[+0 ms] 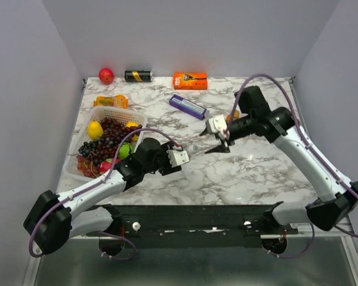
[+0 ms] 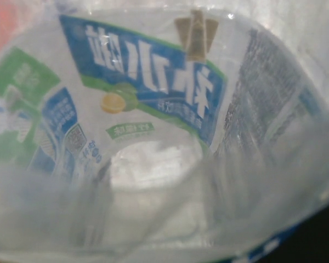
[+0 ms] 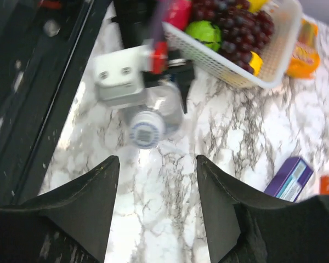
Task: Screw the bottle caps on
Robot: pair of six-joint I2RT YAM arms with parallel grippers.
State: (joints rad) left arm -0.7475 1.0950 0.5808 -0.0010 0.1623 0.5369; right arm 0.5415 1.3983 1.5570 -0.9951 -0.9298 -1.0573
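So here's what we've got: the left jaws are clamped on the clear bottle near the middle of the counter, just right of the fruit basket. The left wrist view is basically nothing but bottle. The blue and green label fills it, mirrored and blurry, so we're really close in.

From the right wrist camera we see the bottle end-on, with the whitish cap sitting on its neck and facing us. We can't tell how far it's threaded down.

The right jaws are spread apart with nothing between them, just bare marble. They're pointing at the capped end, near it but not touching.

In the top view something orange peeks out behind the right wrist. It's mostly hidden, so we can't say what it is.

Other stuff around:
- the basket holds dark grapes, a yellow fruit and a green one
- a purple box lies behind the middle of the counter
- along the back wall there's a red fruit, a black can and an orange box
- an orange packet sits just behind the basket
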